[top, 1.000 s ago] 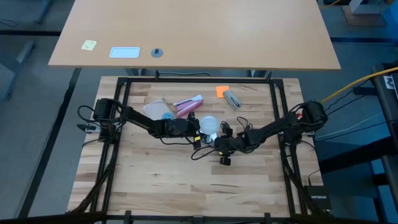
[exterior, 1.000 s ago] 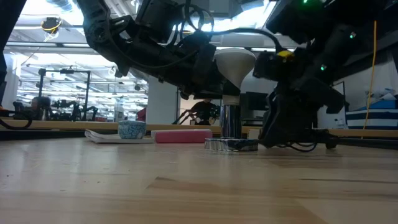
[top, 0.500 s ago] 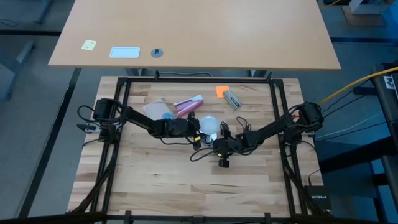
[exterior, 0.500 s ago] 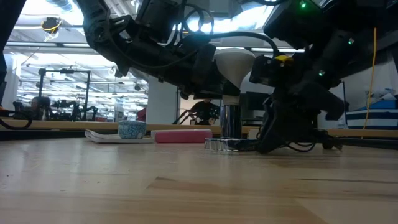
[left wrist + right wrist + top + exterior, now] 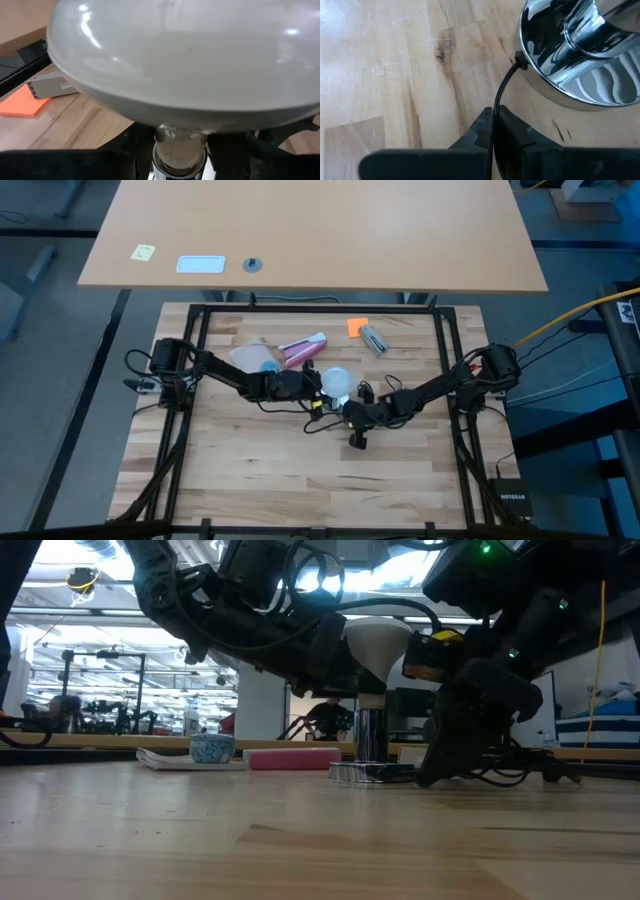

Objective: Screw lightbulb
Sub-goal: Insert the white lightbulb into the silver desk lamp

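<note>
High view: the left gripper (image 5: 318,388) holds the bulb (image 5: 336,381) at mid-table, over the socket; the right gripper (image 5: 353,418) sits just beside it. Low view: the bulb (image 5: 377,643) stands upright on the socket (image 5: 371,748). Right wrist view: fingers (image 5: 481,131) pinched on the cord (image 5: 501,97). Judgement: threading is underway; next, twist while the cord stays pinned.

My high view looks straight down on the whole table (image 5: 250,470); the low one sits at tabletop level, facing the room. Both wrist views sit close against the socket (image 5: 580,55), which all views share.
</note>
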Tool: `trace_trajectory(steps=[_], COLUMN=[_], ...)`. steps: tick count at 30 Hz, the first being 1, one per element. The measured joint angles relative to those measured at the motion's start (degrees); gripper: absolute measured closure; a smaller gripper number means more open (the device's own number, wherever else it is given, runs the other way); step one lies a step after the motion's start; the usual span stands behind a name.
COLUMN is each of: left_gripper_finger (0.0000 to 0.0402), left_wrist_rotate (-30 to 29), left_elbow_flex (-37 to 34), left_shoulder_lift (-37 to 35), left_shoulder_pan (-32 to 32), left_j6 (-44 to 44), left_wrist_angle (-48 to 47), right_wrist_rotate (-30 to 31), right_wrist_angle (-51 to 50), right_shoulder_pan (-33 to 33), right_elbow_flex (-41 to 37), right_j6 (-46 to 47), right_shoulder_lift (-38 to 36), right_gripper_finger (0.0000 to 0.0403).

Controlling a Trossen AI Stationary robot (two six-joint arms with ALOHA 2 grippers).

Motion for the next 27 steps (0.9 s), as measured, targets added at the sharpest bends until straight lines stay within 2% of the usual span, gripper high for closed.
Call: trace_trajectory(steps=[6, 12, 18, 27], left_gripper_finger=[0.0251, 0.0251, 0.0251, 0.0251], left_wrist_rotate=[0.0, 0.0, 0.4, 2.6], left_elbow_flex=[0.0, 0.0, 0.0, 0.0], left_shoulder_lift=[0.0, 0.0, 0.0, 0.0], left_shoulder_pan=[0.0, 0.0, 0.0, 0.0], left_j6=[0.2, 0.1, -0.5, -0.4], left_wrist_angle=[-0.1, -0.1, -0.1, 0.2], right_wrist_rotate=[-1.9, -2.7, -4.5, 0.0], right_wrist_angle=[-2.2, -3.2, -7.4, -18.6], right_shoulder_pan=[-0.1, -0.1, -0.1, 0.0], right_elbow_flex=[0.1, 0.0, -0.4, -0.2], right_j6=[2.5, 2.2, -3.1, -5.4], right_shoulder_lift=[-0.1, -0.5, -3.7, -6.4], right_gripper_finger=[0.0381, 0.0394, 0.0393, 0.0391])
